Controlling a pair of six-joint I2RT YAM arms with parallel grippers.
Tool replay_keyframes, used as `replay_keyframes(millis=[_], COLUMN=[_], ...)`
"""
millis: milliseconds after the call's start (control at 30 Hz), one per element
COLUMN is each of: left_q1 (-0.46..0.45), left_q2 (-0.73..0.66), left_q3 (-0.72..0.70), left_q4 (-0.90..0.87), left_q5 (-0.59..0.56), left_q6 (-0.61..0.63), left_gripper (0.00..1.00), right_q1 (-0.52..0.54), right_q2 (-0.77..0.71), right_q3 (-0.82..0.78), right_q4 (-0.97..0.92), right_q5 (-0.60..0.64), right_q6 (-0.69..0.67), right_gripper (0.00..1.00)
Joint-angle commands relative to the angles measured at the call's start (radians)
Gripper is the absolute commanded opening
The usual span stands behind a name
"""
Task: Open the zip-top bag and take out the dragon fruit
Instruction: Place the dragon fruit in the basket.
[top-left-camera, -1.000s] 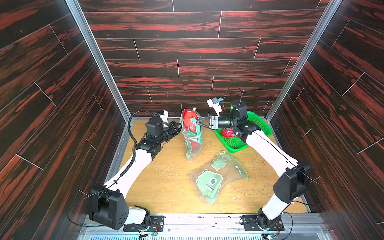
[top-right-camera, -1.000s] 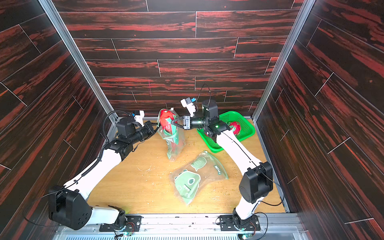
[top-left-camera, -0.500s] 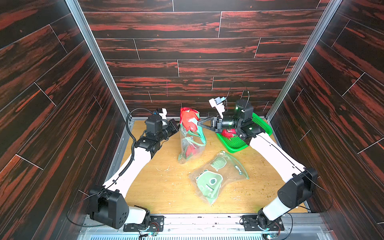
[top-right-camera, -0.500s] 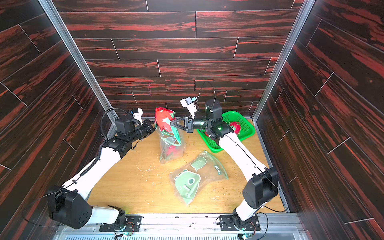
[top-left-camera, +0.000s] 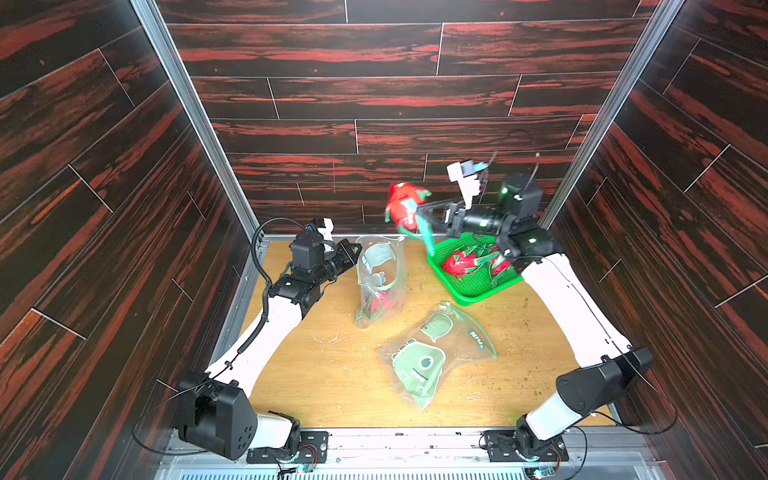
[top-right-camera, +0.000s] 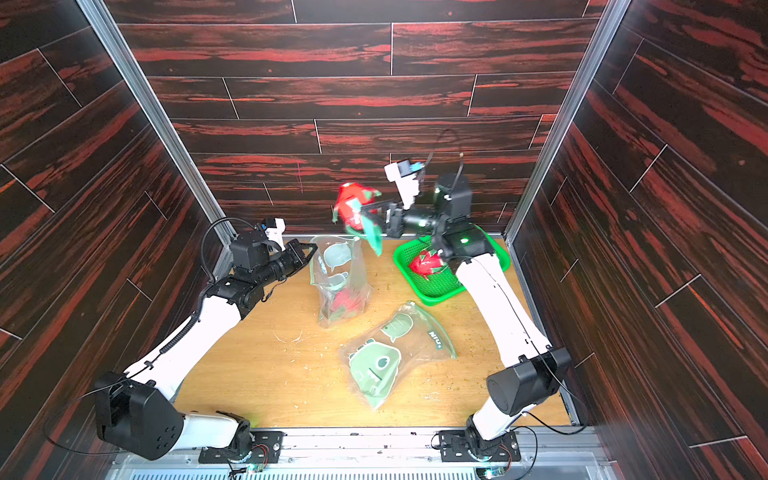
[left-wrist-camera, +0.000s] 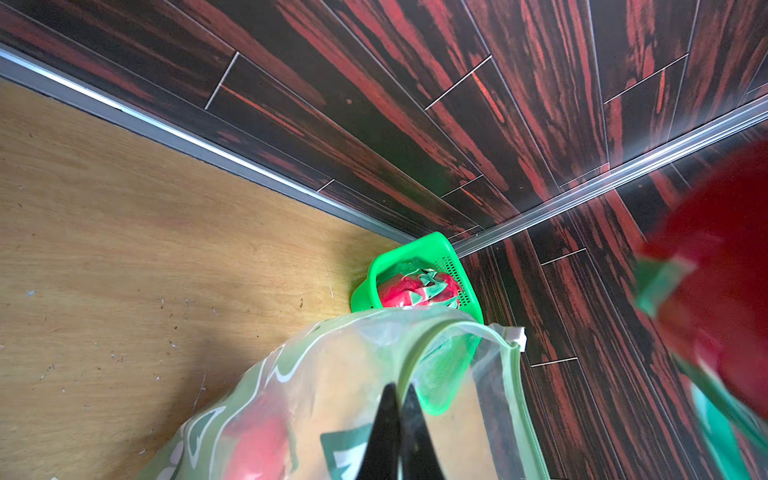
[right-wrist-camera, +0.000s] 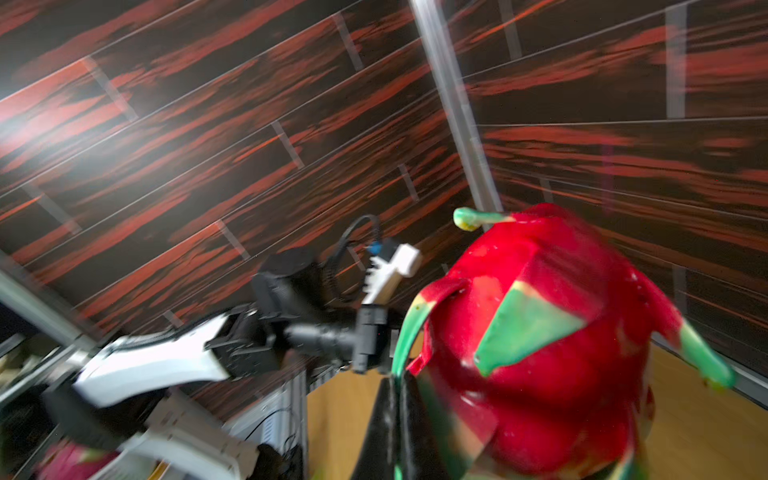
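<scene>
The clear zip-top bag (top-left-camera: 380, 282) (top-right-camera: 338, 282) stands upright at the back of the table, mouth open. My left gripper (top-left-camera: 357, 253) (left-wrist-camera: 399, 388) is shut on its green zip rim (left-wrist-camera: 415, 357). One dragon fruit (top-left-camera: 380, 303) (left-wrist-camera: 257, 440) lies in the bag's bottom. My right gripper (top-left-camera: 419, 212) (right-wrist-camera: 397, 380) is shut on a green scale of another dragon fruit (top-left-camera: 405, 205) (top-right-camera: 353, 203) (right-wrist-camera: 540, 332). That fruit hangs in the air above and right of the bag's mouth.
A green basket (top-left-camera: 473, 293) (top-right-camera: 432, 297) (left-wrist-camera: 415, 245) in the back right corner holds two dragon fruits (top-left-camera: 459, 264) (top-left-camera: 498, 264). A second printed bag (top-left-camera: 432, 353) (top-right-camera: 390, 357) lies flat in the middle of the table. Walls stand close on three sides.
My right gripper has lifted the dragon fruit up out of the bag's mouth and carried it right, toward the basket. The left gripper kept hold of the bag's rim.
</scene>
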Motion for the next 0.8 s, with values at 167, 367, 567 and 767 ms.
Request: replay_keyframes(millis=[167,367,567,767], left_q1=[0.006,0.006,0.007,0.006], left_q2=[-0.043,-0.039,-0.03,-0.03], left_q3=[-0.024,-0.031,-0.032,-0.04], left_q4=[0.029,0.037,0.042,0.05], left_q5=[0.001,0.005,0.016,0.017], left_q6=[0.012,0.01,0.005,0.002], left_gripper=[0.0,0.0,0.0,0.0], right_q1=[-0.164,-0.253,-0.279,-0.293], right_q2=[-0.026,-0.073,-0.13,-0.136], right_q3=[-0.004,-0.165,-0.362,-0.483], right_q4=[-0.172,-0.186,-0.131,-0.079], right_q5=[0.23,0.377,0.578,0.616], right_q6=[0.001,0.062,0.145,0.23], right_gripper=[0.0,0.0,0.0,0.0])
